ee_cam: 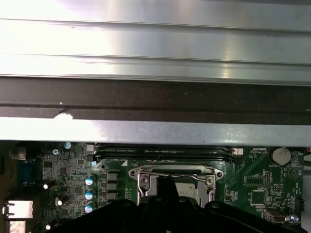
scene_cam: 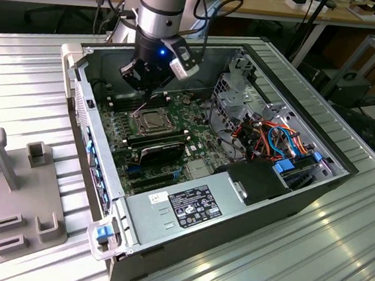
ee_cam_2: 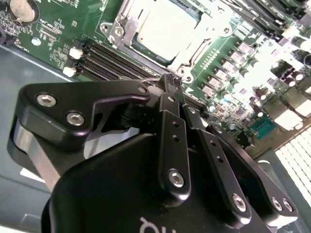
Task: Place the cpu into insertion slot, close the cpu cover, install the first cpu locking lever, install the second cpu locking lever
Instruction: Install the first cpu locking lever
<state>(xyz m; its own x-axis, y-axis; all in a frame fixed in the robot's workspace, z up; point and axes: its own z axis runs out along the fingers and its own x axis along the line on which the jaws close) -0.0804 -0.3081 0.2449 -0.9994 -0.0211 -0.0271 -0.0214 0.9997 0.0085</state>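
Note:
The cpu (ee_cam_2: 163, 26) shows its silver-grey top inside the insertion slot on the green motherboard (scene_cam: 124, 141). The cpu cover (ee_cam_2: 181, 59), a grey metal frame, lies flat around it, seen in both wrist views (ee_cam: 175, 171). My gripper (ee_cam_2: 170, 80) hangs just above the board at the socket's edge, over the black memory slots (ee_cam_2: 112, 60). Its two black fingers (ee_cam_2: 167, 131) meet at the tips, shut, with nothing visible between them. In the exterior view the gripper (scene_cam: 150, 84) sits above the socket's far side. A thin lever rod (scene_cam: 141, 105) slants up beside the socket.
The open computer case rests on a ribbed metal table. A black-finned card (scene_cam: 163, 153) and a power supply (scene_cam: 194, 204) sit nearer the camera. A drive cage with coloured cables (scene_cam: 280, 139) is on the exterior view's right. A grey fixture (scene_cam: 10, 183) stands left.

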